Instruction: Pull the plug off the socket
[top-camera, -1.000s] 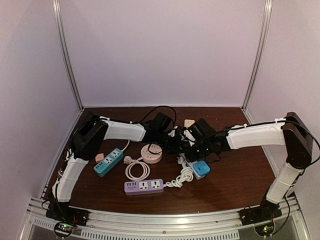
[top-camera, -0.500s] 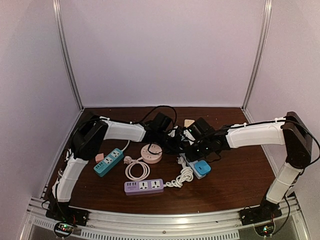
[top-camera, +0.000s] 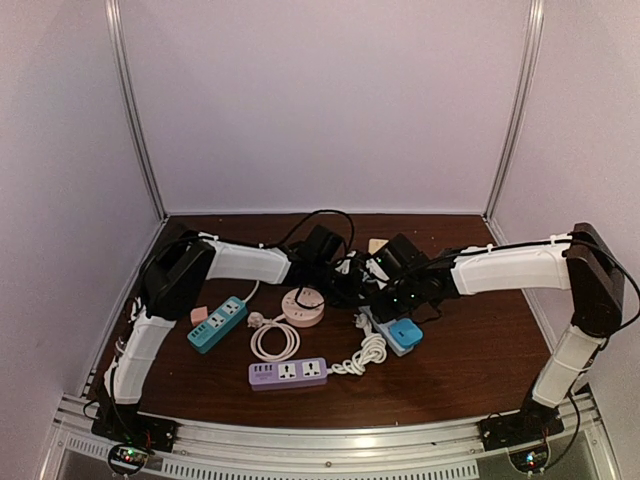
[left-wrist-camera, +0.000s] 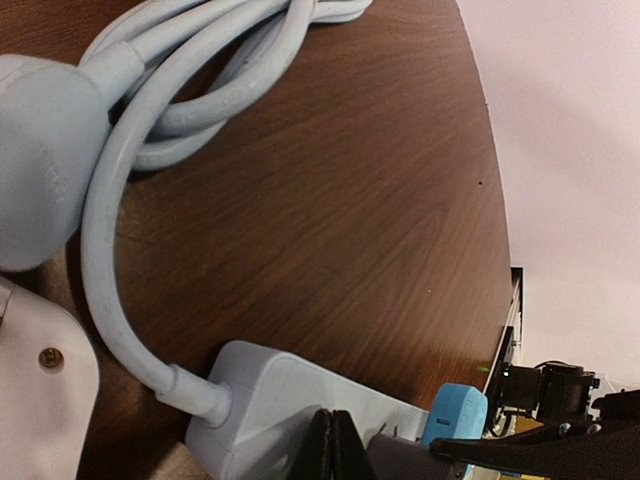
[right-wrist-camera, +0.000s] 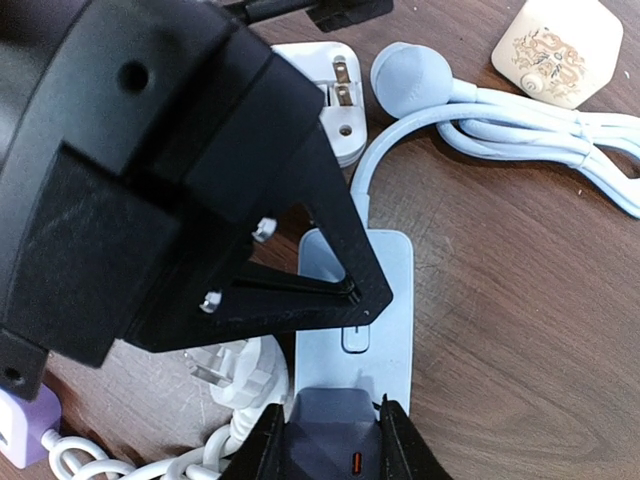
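A pale grey-blue power strip lies on the wooden table, with a dark grey plug seated in it. My right gripper is shut on that plug, one finger on each side. My left gripper is shut and empty, its tips pressed down on the strip's top near the switch. In the left wrist view the shut fingers rest on the strip, with a blue plug further along it. In the top view both grippers meet over the strip at mid-table.
A pink round socket, a teal strip, a purple strip and coiled white cable lie to the left and front. A white plug, a cream adapter and the strip's thick cable lie close by.
The right arm has shifted very slightly. Both grippers stay at the strip, and the dark grey plug is still in it.
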